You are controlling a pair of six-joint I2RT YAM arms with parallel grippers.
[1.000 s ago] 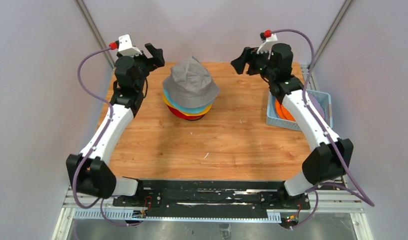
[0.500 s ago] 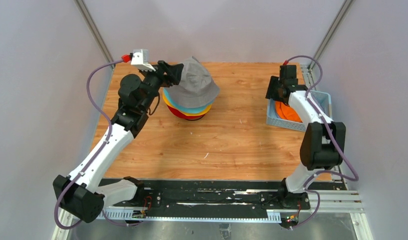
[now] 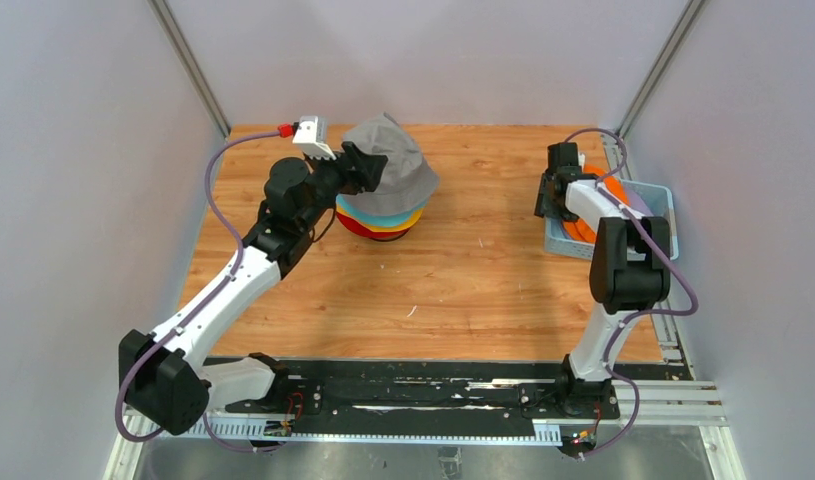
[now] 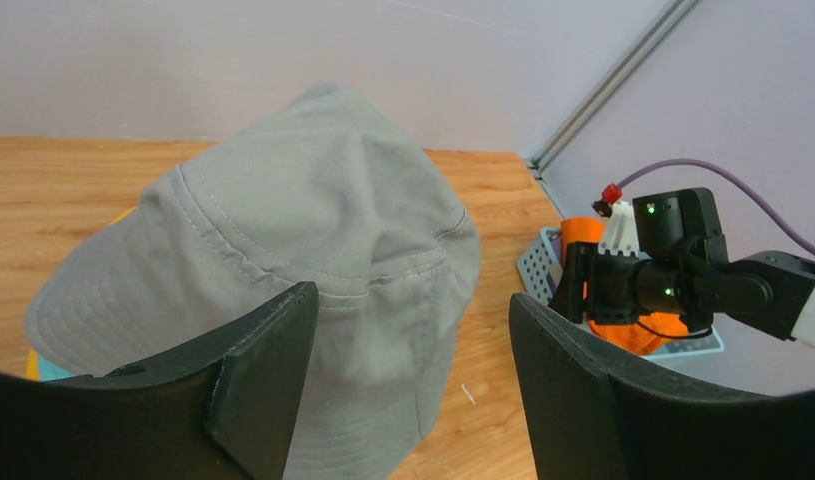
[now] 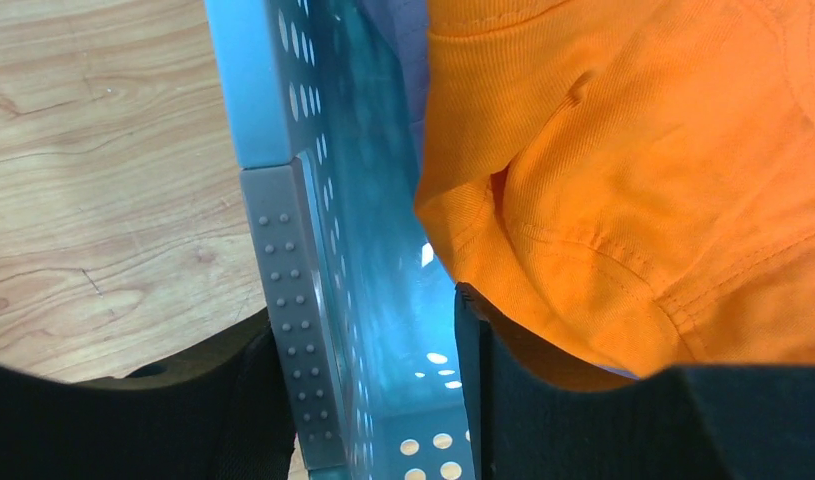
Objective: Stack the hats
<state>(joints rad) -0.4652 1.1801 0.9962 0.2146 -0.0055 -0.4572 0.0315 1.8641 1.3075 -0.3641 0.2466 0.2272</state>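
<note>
the grey hat (image 3: 398, 170) sits on top of the stack at the far middle of the wooden table (image 3: 463, 270), its brim drooping over the teal hat (image 3: 375, 212), the yellow hat (image 3: 416, 216) and the red hat (image 3: 363, 228), which show only as coloured rims beneath it. the left gripper (image 3: 368, 168) is at the stack's left side, level with the grey crown. its jaws are spread and nothing is clamped between them. in the left wrist view the grey brim fills the gap between the two dark fingers (image 4: 258, 370), and one finger looks to be brushing the cloth, though from this angle i cannot be sure it touches. the right gripper (image 5: 368, 330) points down at the light blue basket (image 3: 663, 195) at the table's right edge. its jaws are apart and straddle the basket's left wall, one finger outside over the wood, the other inside. the orange hat (image 5: 633, 180) lies bunched in the basket, its folded edge resting against the inner finger, not pinched.
</note>
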